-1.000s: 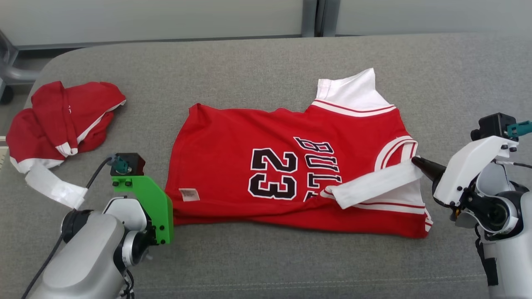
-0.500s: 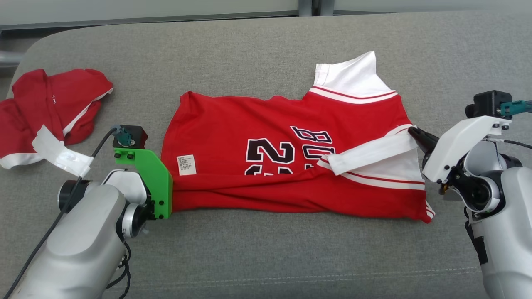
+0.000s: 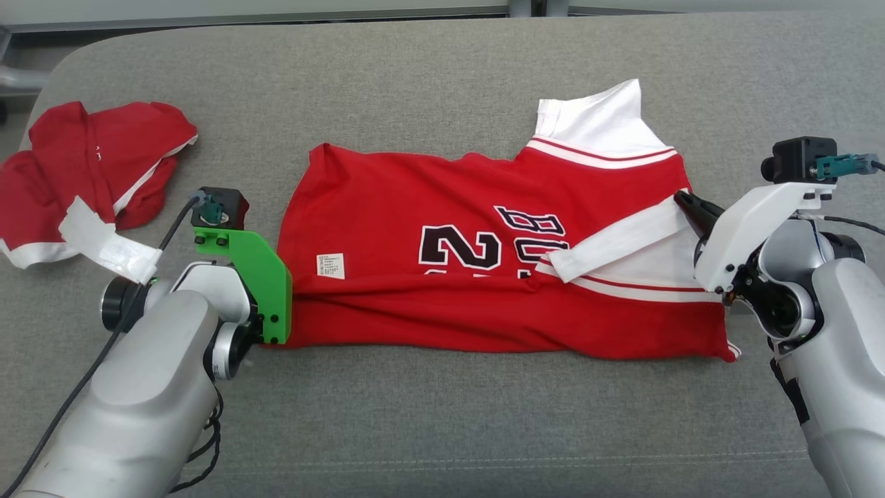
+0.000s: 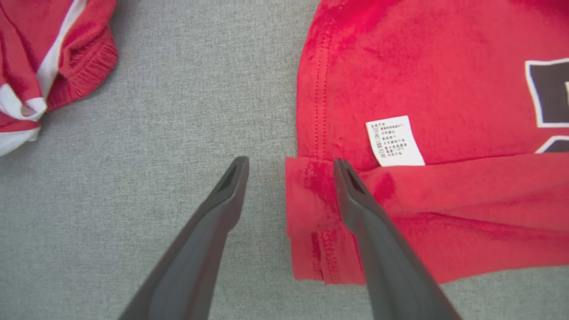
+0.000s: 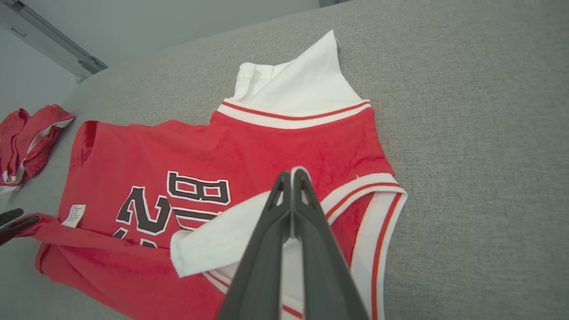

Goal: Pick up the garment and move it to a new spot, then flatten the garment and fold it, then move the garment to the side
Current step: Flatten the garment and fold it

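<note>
Left fingers (image 4: pixel 222 209): standing wide apart and released, gripping nothing; one tip is hanging over bare grey cloth, and the other is lying across the folded red hem corner of the garment (image 3: pixel 429 200).
Right fingers (image 5: pixel 311 231): pressing tight together, pinching the end of the white sleeve (image 3: pixel 615 238) and holding it slantwise across the chest of the garment.
Garment: a red basketball jersey with white trim is lying spread across the middle of the grey upholstered surface (image 3: pixel 442 415), between the two arms. Its near edge is folding up over the black numerals (image 3: pixel 460 249) and covering their lower part.
Care label (image 4: pixel 393 140): a small white tag is showing on the red cloth just above the fold line, close beside the left fingers.
Far sleeve (image 3: pixel 598 117): white, jutting out from the jersey's far edge and resting on the grey surface.
Second garment (image 3: pixel 97 152): a crumpled red-and-white heap is lying on the robot's left, well apart from the jersey.
Left wrist: its green bracket (image 3: pixel 259 277) is sitting just beside the hem end.
</note>
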Motion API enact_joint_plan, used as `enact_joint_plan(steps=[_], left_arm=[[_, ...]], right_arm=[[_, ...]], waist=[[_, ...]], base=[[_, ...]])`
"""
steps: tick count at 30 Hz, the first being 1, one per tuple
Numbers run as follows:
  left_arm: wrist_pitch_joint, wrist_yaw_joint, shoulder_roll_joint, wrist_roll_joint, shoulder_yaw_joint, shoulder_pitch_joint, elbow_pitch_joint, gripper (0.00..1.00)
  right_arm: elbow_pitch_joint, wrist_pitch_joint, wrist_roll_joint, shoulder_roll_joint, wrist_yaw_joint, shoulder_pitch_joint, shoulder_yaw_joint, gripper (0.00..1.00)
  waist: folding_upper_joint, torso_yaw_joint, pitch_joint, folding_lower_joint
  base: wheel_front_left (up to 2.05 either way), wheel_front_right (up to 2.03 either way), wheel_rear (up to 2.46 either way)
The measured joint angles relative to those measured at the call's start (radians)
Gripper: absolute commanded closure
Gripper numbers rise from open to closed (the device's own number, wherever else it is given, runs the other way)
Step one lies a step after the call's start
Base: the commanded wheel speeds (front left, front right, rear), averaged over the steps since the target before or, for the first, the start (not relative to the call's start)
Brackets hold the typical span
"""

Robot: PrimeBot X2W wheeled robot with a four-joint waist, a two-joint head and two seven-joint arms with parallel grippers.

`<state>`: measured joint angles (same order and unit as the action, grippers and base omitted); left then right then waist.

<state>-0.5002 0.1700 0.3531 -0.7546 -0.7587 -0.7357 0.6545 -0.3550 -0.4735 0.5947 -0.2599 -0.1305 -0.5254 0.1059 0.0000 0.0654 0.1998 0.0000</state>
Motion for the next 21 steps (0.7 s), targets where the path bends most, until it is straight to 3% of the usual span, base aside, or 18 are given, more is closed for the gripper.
enact_joint_plan(steps=[1, 12, 21], left_arm=[[0.008, 0.000, -0.002, 0.001, 0.000, -0.002, 0.002, 0.00], [0.232, 0.014, 0.005, 0.005, 0.049, 0.040, -0.047, 0.00], [0.402, 0.052, 0.044, 0.035, 0.048, 0.205, -0.181, 0.00]], right_arm=[[-0.010, 0.012, 0.000, -0.004, 0.000, -0.004, 0.006, 0.00], [-0.030, 0.231, 0.005, -0.040, 0.000, -0.036, 0.075, 0.00], [0.068, 0.291, -0.018, -0.066, 0.000, 0.090, 0.055, 0.00]], waist=[[0.0000, 0.004, -0.001, 0.0000], [0.0000, 0.034, -0.051, 0.0000], [0.0000, 0.034, -0.129, 0.0000]], base=[[0.00, 0.00, 0.00], [0.00, 0.00, 0.00], [0.00, 0.00, 0.00]])
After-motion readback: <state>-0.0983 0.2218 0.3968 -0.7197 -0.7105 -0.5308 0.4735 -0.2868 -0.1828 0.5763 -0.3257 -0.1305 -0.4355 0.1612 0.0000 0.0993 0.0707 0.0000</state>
